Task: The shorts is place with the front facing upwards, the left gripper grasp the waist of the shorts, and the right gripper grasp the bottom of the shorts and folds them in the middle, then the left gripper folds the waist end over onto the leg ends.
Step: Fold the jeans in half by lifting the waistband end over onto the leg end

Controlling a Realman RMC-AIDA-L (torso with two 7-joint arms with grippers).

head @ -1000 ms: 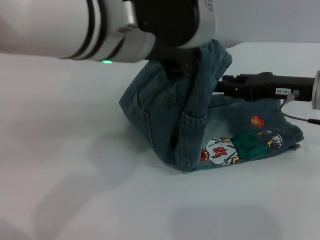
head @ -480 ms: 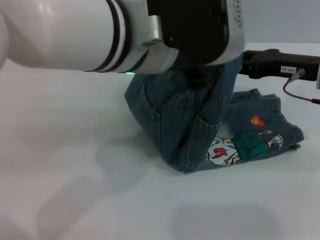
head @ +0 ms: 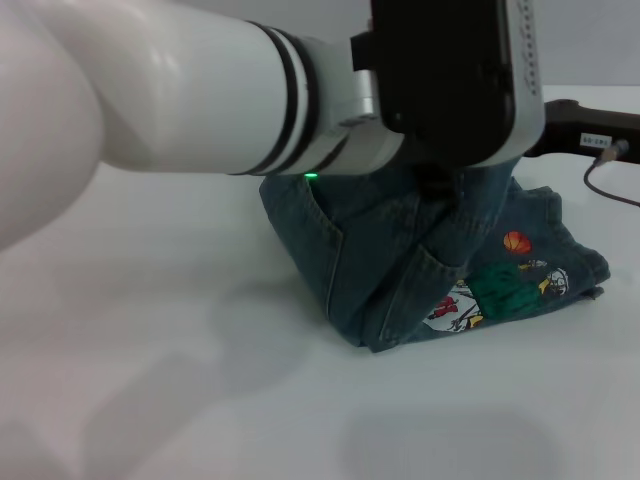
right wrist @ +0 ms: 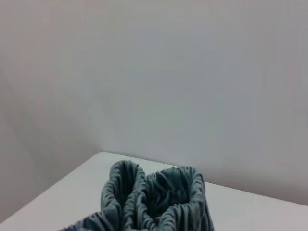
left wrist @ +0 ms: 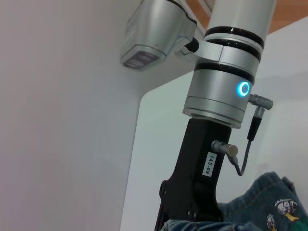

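Note:
The blue denim shorts [head: 390, 270] lie folded on the white table, cartoon print [head: 500, 285] facing up near the leg ends [head: 592, 272]. My left gripper [head: 437, 183] is shut on the waist of the shorts and holds it up above the middle of the garment. The denim hangs from it in a steep tent. In the right wrist view the puckered waist band [right wrist: 159, 204] stands bunched upright. My right gripper [head: 585, 125] reaches in from the right behind the raised waist. Its black body [left wrist: 197, 183] fills the left wrist view above the denim [left wrist: 260, 207].
The white table [head: 200, 400] spreads to the left of and in front of the shorts. A thin cable [head: 610, 190] loops from the right wrist. My left arm [head: 200, 90] spans the upper part of the head view and hides the table behind it.
My left gripper has carried the raised waist to the right, and the fold now covers part of the cartoon print. The right gripper has moved a little up and to the right, still behind the raised waist.

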